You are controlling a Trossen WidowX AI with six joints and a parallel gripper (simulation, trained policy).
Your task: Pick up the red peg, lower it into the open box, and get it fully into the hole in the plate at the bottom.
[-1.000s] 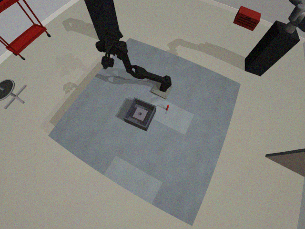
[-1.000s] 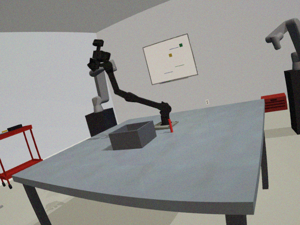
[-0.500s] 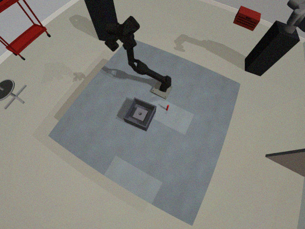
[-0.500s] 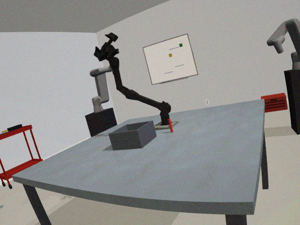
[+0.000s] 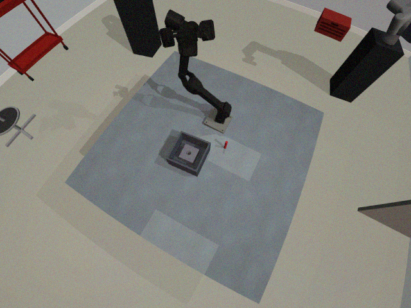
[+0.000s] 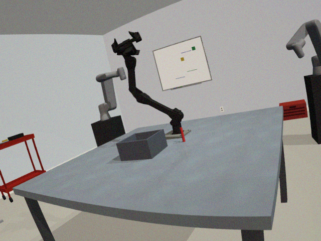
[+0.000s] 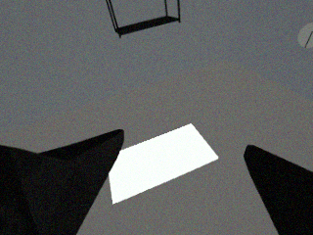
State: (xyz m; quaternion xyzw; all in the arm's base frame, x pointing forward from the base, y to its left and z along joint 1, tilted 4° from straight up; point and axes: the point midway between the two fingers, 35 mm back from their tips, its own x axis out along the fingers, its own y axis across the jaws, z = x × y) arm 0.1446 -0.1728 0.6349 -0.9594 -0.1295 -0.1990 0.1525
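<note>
"Left of the peg, high up and away from the open box [image 5: 203,153] [image 6: 133,151], what is the pincer [image 5: 190,24] [image 6: 122,36] [image 7: 183,143] doing?" asked Mara.

"It stands almost fully spread, its fingers pointing upward, with nothing between them," said Jonas. "It is well apart from the box."

"And inside the box?"

"A pale plate [image 5: 183,156] lies at the bottom, with a dark hole [image 5: 189,153] in its middle. The peg is not in it."

"Then where is the peg?"

"The red peg [image 5: 225,144] [image 6: 182,134] stands on end on the tabletop [image 5: 232,212] [image 6: 202,181], to the right of the box and near it. It looks slim, stiff and probably light. Its smooth side may slip, and a sideways nudge could topple it."

"Where should the arm take hold?"

"Around the upper part, from above, one finger on each side. That would leave the lower end free for the hole, and the peg should be kept plumb as it goes down between the box's walls."

"And the count?"

"One pincer with two fingers, one box, one plate, one visible hole, one red peg. The pick has yet to be made, so the whole task remains."

Gripper [image 5: 189,24] [image 6: 124,38] [image 7: 183,143], black: turned at the wrist, its fingers now pointing upward in the exterior view. Arm [image 5: 196,85] [image 6: 142,96], black: upper part swung away from the dark pedestal [image 5: 140,27] [image 6: 109,130]. Arm's shadow [image 5: 172,95]: shifted across the tabletop [image 5: 185,195] [image 6: 181,181].
</note>
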